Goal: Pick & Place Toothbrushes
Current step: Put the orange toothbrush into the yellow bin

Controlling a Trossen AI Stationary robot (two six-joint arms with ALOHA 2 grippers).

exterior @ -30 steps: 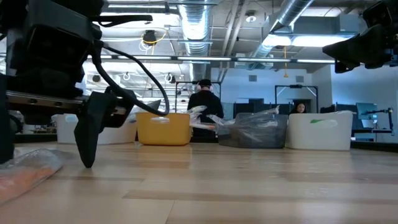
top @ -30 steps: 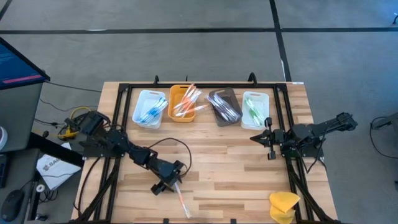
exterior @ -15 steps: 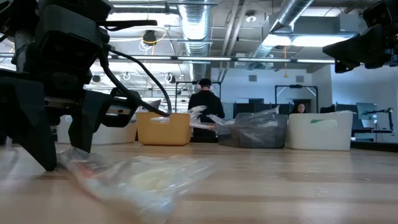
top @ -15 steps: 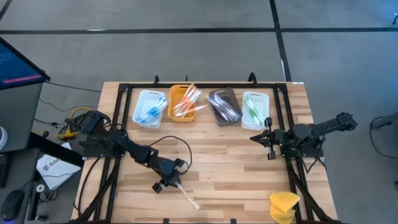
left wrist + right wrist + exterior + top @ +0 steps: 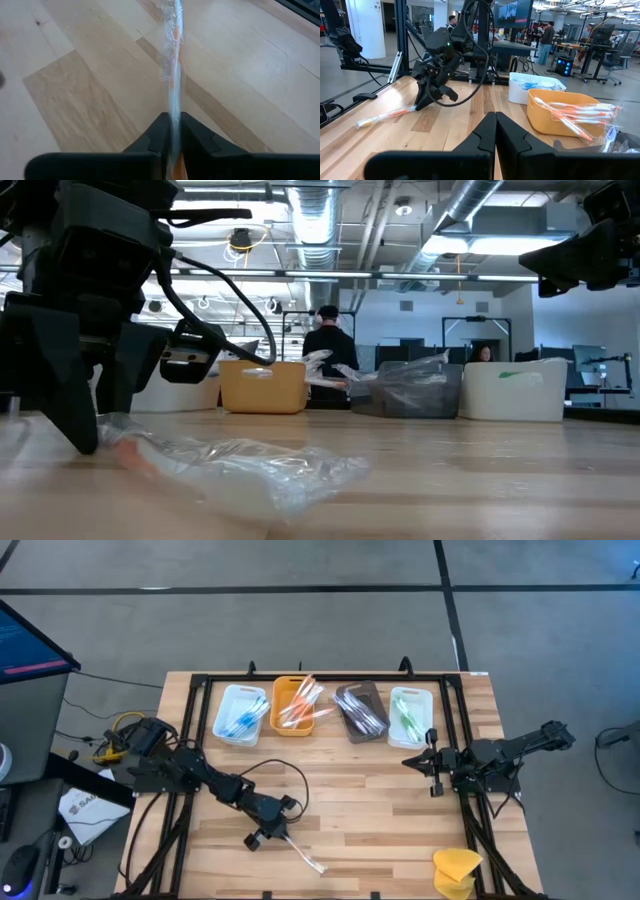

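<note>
Lying along the front part of the pale wooden slatted tabletop (image 5: 360, 810) is a thin orange-handled toothbrush sealed in a crinkled clear plastic sleeve (image 5: 303, 855); the wrapper looks creased and glossy, with the orange stick showing faintly through it. The left hand (image 5: 272, 833) is down at the sleeve's near end, its two dark fingers (image 5: 159, 134) pinched closed on the wrapper, so the toothbrush runs straight out from between them across the boards.

Farther back, the right hand (image 5: 432, 763) hangs over the right side of the tabletop, well apart from the toothbrush, its fingers (image 5: 487, 131) pressed together on nothing.

Along the far edge stand four small rectangular trays in a row: a white tray with blue brushes (image 5: 238, 715), an orange tray with orange-and-white brushes (image 5: 288, 709), a dark grey tray with clear wrapped brushes (image 5: 360, 712), and a white tray with green brushes (image 5: 409, 717). A yellow sponge-like lump (image 5: 456, 867) sits at the front right corner.
</note>
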